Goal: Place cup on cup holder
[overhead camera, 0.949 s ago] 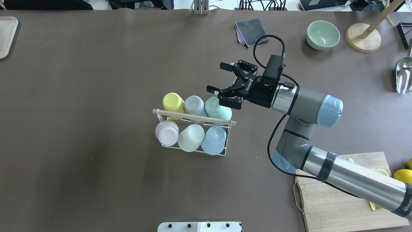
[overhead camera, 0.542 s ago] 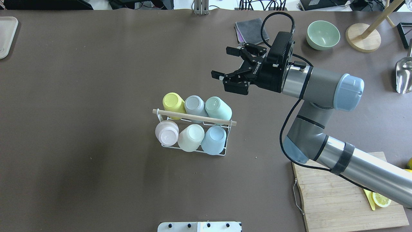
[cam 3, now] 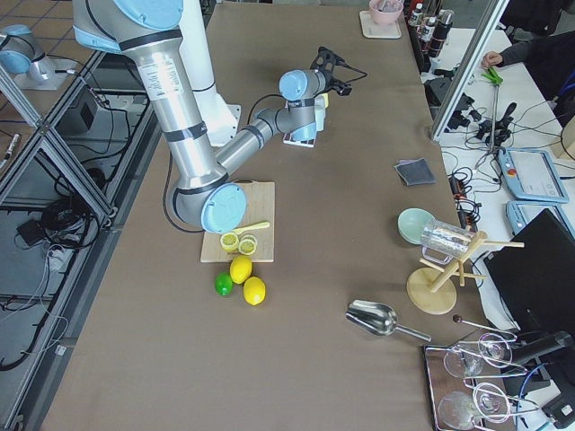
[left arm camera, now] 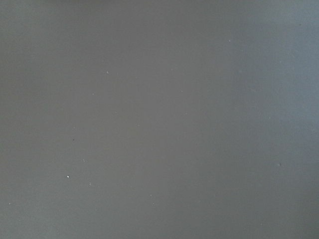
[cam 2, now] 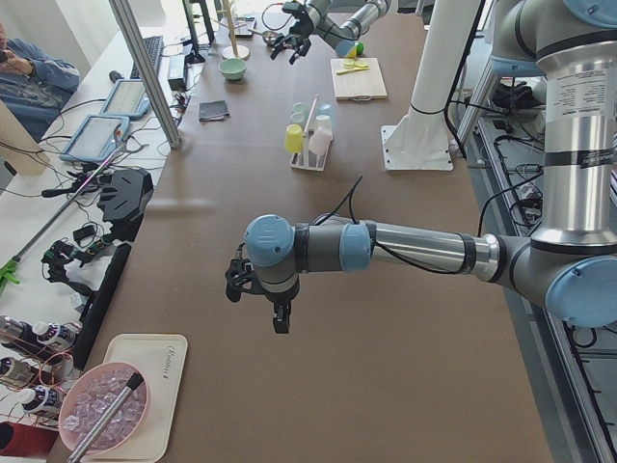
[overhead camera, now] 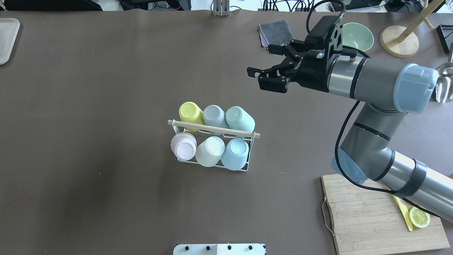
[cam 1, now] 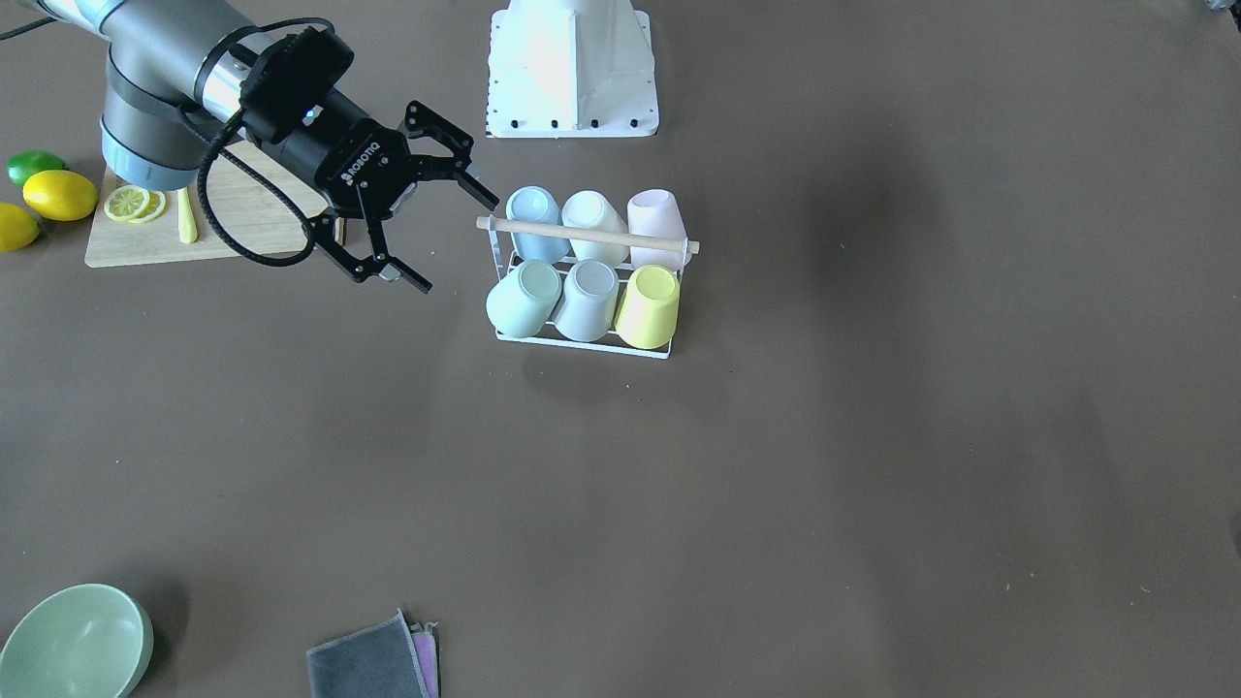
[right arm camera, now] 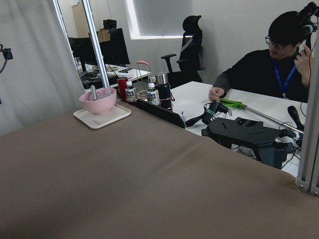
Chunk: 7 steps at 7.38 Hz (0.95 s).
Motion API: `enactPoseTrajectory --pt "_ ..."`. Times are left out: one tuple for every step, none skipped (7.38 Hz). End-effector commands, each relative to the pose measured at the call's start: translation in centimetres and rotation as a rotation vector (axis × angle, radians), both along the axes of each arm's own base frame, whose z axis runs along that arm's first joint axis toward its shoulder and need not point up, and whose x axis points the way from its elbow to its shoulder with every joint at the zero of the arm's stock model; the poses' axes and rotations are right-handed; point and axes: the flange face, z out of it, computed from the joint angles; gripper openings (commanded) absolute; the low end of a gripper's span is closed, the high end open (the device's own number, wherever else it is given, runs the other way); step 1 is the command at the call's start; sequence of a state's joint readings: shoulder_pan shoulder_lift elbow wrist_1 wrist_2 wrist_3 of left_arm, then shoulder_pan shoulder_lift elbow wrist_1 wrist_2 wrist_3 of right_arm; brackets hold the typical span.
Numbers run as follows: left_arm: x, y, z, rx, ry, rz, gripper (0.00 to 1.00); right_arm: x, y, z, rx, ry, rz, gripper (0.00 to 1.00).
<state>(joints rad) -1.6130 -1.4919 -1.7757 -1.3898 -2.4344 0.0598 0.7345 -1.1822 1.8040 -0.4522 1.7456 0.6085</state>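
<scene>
Cups fill the cup holder (overhead camera: 212, 128), six of them tilted bottoms-up in two rows of three, one row on each side of its wooden rod. The far row holds a yellow cup (overhead camera: 191, 111), a grey cup (overhead camera: 213, 115) and a teal cup (overhead camera: 240, 119); the near row holds a pink cup (overhead camera: 183, 146), a cream cup (overhead camera: 210, 151) and a pale blue cup (overhead camera: 234, 153). The rack stands near the middle of the table (overhead camera: 106, 88); the right gripper (overhead camera: 262, 60) hangs in the air to the far right of the rack, apart from it, fingers spread wide with nothing between them. The left gripper (cam 2: 258, 299) hovers over bare table well off to the left, seen only from the side, so I cannot tell whether its fingers are spread or closed. A grey cloth (overhead camera: 276, 33) and a green bowl (overhead camera: 357, 37) lie at the far edge by the right gripper; a cutting board (overhead camera: 371, 219) with a lemon slice (overhead camera: 419, 217) lies near right.
</scene>
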Motion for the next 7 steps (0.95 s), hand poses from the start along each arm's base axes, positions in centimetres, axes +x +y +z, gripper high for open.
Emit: enactPoseTrajectory --pt "0.0 0.0 0.0 0.0 0.0 0.001 0.98 5.6 -3.3 0.0 -0.215 0.197 -0.003 1.0" --pt "0.0 0.0 0.0 0.0 0.0 0.001 0.98 6.8 -3.2 0.0 -0.356 0.308 -0.008 1.0" --pt "0.0 0.0 0.1 -0.002 0.0 0.001 0.98 7.6 -3.4 0.9 -0.494 0.413 0.01 1.0" --pt "0.0 0.0 0.1 -0.002 0.0 0.001 0.98 9.0 -4.7 2.8 -0.611 0.489 0.041 1.0" --pt "0.0 0.1 0.2 -0.003 0.0 0.001 0.98 10.0 -5.5 6.3 -0.742 0.565 0.059 1.0" --pt "0.0 0.1 0.2 -0.005 0.0 -0.001 0.98 11.3 -6.5 11.1 -0.876 0.602 0.069 1.0" --pt "0.0 0.1 0.3 -0.006 -0.001 0.001 0.98 12.9 -6.4 15.4 -1.0 0.595 -0.004 1.0"
